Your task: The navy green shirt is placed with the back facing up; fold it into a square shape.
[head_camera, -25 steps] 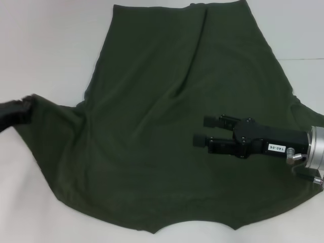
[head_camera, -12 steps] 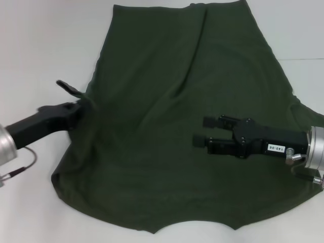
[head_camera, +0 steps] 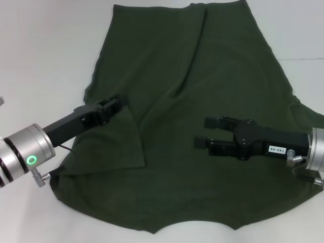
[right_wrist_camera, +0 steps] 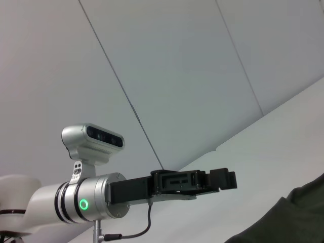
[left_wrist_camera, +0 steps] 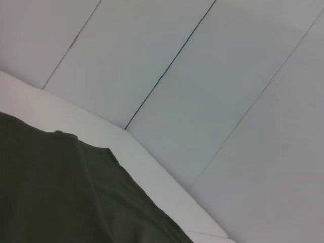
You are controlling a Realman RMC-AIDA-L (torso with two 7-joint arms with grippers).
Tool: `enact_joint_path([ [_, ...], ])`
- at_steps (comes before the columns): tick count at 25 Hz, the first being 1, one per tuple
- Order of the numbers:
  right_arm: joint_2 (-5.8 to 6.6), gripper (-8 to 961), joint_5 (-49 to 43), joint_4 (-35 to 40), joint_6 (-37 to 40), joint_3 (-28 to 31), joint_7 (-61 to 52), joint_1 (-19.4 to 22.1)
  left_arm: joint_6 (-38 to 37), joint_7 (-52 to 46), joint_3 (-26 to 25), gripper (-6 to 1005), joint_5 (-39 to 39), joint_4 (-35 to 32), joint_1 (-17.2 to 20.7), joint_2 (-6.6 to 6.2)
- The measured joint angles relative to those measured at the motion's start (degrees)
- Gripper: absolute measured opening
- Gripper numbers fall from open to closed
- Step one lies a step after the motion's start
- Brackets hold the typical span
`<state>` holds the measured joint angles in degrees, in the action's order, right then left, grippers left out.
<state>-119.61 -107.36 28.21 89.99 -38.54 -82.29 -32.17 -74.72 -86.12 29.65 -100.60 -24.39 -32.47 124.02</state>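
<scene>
— Over the large dark olive-green soft-fabric shirt [head_camera: 192, 121], what changed for us?
— Our left gripper [head_camera: 112, 106], opening to let go of the sleeve, has carried it inward onto the body; first fold underway.
— And the right gripper [head_camera: 206, 132]?
— Open-fingered, hovering above the shirt's right half.

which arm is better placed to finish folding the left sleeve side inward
Left. The left gripper is already over the folded-in left part of the navy green shirt, having carried that side inward. The right gripper hangs open over the shirt's right half, touching nothing and away from that fold.
</scene>
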Motion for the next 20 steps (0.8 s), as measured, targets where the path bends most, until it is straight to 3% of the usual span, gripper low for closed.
enact_joint_path([
  [2,0.01,914,0.0,0.0,0.0,0.4,0.0,0.1,0.2,0.0,0.1,260,0.3,0.8,-0.3,0.00],
  [12,0.58,914,0.1,0.8,-0.1,5.6,-5.6,1.6,-6.4,4.7,0.1,450,1.2,1.1,0.4,-0.01],
  [20,1.96,914,-0.1,7.3,-5.4,7.6,-22.5,5.7,-11.4,19.6,7.2,718,1.0,2.9,0.8,0.16],
])
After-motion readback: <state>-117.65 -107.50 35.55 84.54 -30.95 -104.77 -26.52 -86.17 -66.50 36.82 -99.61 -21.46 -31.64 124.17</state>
